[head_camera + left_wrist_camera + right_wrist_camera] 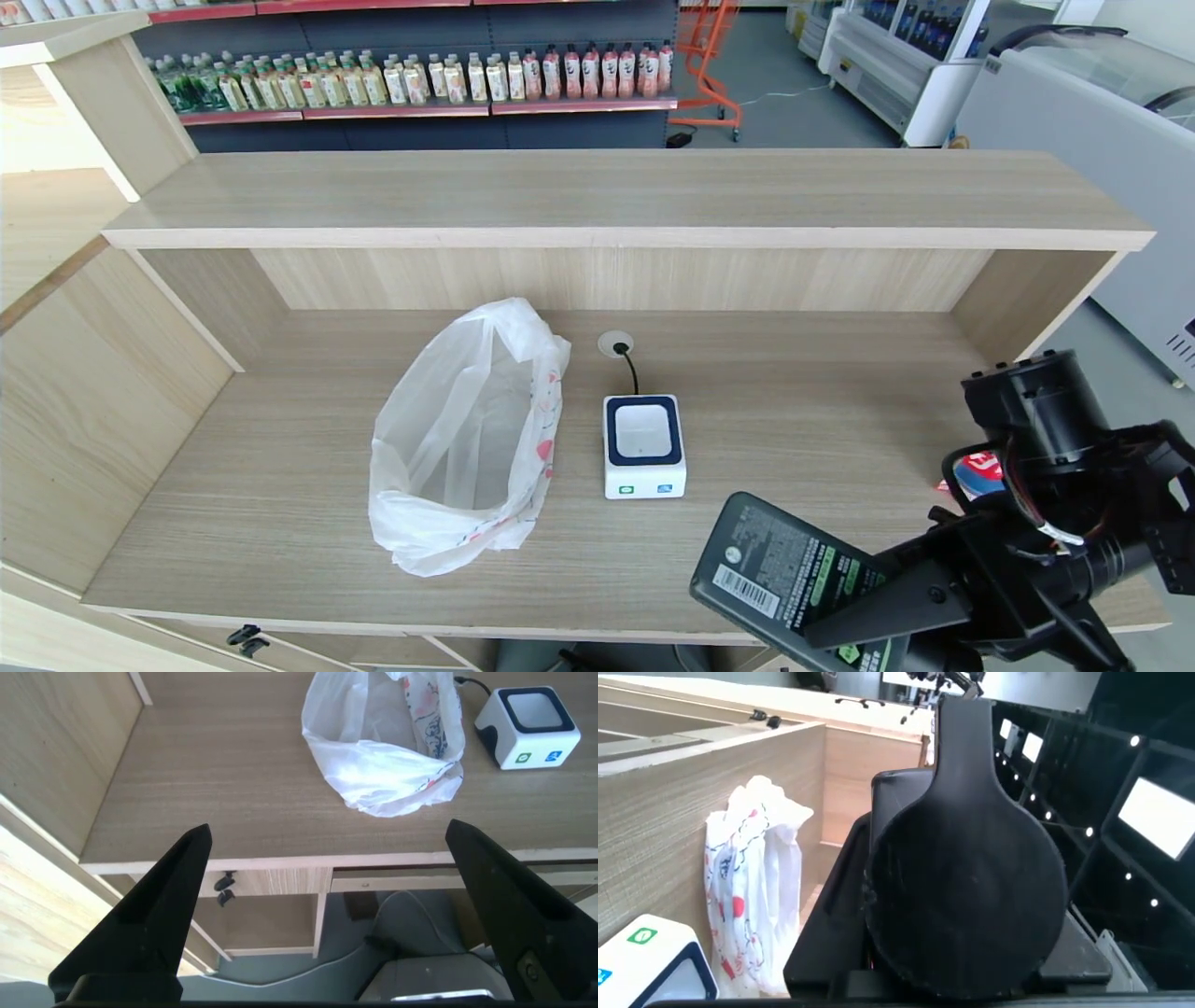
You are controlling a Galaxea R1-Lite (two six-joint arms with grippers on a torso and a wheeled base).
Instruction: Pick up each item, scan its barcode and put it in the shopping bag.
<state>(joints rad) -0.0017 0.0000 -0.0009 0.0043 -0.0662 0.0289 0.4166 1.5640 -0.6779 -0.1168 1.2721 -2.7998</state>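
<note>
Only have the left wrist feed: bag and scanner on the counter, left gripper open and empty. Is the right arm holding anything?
Observer: Yes. The right gripper is shut on a black packet, held over the counter's front edge, to the right of the scanner.
Operator: Which way does the barcode face?
Observer: Up, toward the head camera. The white barcode label shows on the packet's upper face, so it is not turned down at the scanner.
Operator: Other items waiting?
Observer: One red-and-blue item lies on the counter on the right side, partly hidden behind the right arm.
</note>
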